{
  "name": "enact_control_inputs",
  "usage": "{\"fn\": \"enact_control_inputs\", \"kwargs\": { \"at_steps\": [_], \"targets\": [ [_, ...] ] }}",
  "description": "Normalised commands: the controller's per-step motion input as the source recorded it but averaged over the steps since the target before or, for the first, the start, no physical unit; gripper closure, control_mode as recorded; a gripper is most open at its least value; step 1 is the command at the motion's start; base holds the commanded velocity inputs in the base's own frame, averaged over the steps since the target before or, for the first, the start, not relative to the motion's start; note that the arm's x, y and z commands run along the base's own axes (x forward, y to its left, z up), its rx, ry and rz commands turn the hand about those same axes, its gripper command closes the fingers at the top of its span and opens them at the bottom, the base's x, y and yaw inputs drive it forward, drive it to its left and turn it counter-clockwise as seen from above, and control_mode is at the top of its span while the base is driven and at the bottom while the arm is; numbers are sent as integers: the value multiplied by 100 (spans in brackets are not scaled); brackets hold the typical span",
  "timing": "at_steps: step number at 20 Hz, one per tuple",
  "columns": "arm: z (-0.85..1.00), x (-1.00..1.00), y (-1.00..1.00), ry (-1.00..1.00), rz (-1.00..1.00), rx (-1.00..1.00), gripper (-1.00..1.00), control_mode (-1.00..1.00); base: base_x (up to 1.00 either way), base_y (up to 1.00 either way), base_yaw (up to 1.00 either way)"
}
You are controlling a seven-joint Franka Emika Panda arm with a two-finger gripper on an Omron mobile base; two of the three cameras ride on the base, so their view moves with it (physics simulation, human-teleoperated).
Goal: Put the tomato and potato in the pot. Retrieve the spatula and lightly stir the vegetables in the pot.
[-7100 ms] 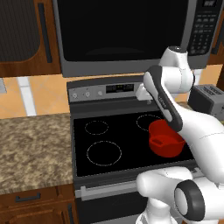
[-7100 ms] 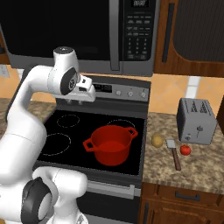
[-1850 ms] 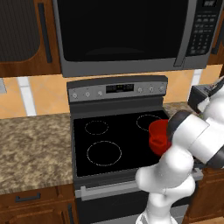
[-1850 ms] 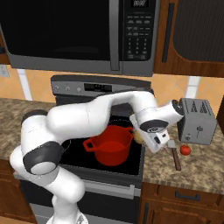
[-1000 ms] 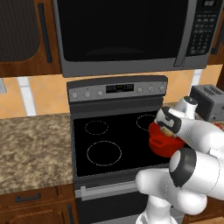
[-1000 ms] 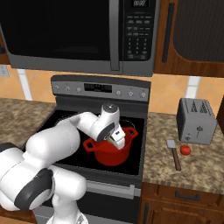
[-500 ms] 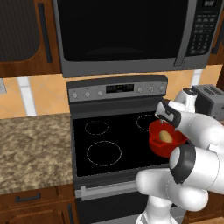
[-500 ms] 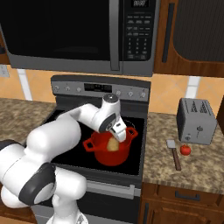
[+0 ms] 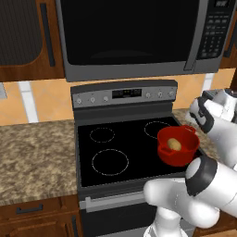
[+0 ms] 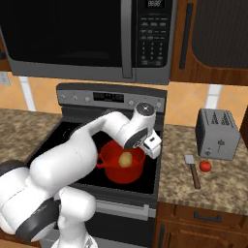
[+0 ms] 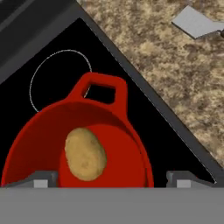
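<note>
The red pot (image 10: 112,173) stands on the stove's front right burner, and the tan potato (image 10: 125,159) lies inside it, free of any grip. My gripper (image 10: 151,146) hangs open just above the pot's right rim. In the hand view the potato (image 11: 85,154) rests on the floor of the pot (image 11: 101,81), with the fingertips (image 11: 41,179) wide apart and nothing between them. The red tomato (image 10: 205,166) sits on the counter to the right, in front of the toaster. Next to it lies the spatula (image 10: 193,170), its grey blade (image 11: 194,22) pointing toward the wall. From the left base view the potato (image 9: 174,144) shows inside the pot (image 9: 176,155).
A silver toaster (image 10: 218,133) stands at the back of the right granite counter (image 10: 179,189). The black stovetop (image 9: 115,148) has three bare burner rings. A microwave (image 10: 87,34) hangs low over the stove. More granite counter (image 9: 32,157) lies to the left.
The jaws have opened and the potato has dropped from them into the pot. The hand has drawn up and to the right of the pot's middle.
</note>
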Motion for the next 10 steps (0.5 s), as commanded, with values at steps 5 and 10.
{"fn": "enact_control_inputs", "kwargs": {
  "at_steps": [5,10],
  "targets": [
    [0,-27,-100,-15,20,-1,-100,-100,0,0,0],
    [0,-1,-100,-16,30,-11,-100,-100,0,0,0]
  ]
}}
